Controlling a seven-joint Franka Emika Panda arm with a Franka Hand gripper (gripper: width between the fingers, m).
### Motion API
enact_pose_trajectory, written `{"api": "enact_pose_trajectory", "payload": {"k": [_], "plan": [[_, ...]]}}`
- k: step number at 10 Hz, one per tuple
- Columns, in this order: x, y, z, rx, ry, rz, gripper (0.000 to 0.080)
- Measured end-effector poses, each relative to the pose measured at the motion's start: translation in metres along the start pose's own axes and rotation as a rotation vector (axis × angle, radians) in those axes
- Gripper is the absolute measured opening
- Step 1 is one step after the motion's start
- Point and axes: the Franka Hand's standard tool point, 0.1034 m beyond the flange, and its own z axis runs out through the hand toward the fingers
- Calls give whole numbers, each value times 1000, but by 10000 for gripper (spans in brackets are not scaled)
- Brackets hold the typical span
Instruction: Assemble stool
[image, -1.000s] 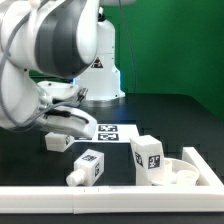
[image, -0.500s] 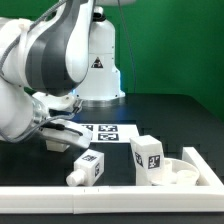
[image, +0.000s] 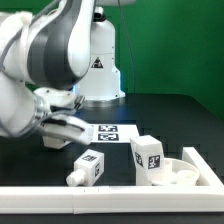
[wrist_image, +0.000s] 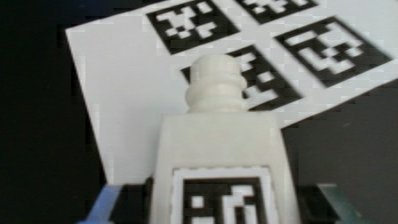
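Our gripper (wrist_image: 217, 205) holds one stool leg (wrist_image: 210, 130), jaws narrow around it, at the edge of the marker board (wrist_image: 107, 110). We should lift straight and slowly, so it does not tilt.

Pincer (wrist_image: 217, 206) grips a tagged stool leg (wrist_image: 217, 140) over the marker board (wrist_image: 121, 85).

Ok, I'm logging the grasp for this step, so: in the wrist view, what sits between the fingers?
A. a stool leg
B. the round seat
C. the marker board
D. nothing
A: the stool leg, its tag facing the camera, sits clamped between the fingers, with its peg pointing out over the marker board.
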Motion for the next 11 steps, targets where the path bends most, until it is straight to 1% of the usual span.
{"api": "enact_pose_trajectory", "payload": {"k": [1,2,3,4,5,6,7,8,9,10,11], "plan": [[-16,-18,-23,-16,50,-26,330],[-33,-31,-45,-39,113,-74,330],[-31,-33,-58,-77,229,-135,330],[-25,-26,-47,-86,309,-144,330],[-31,-26,-43,-79,316,-138,330],[-24,-30,-52,-80,401,-148,330],[-26,-36,-54,-78,485,-153,330],[-42,-63,-59,-73,571,-140,330],[-58,-92,-70,-104,663,-204,330],[-70,-114,-83,-148,724,-265,330],[-71,-126,-93,-141,795,-279,330]]}}
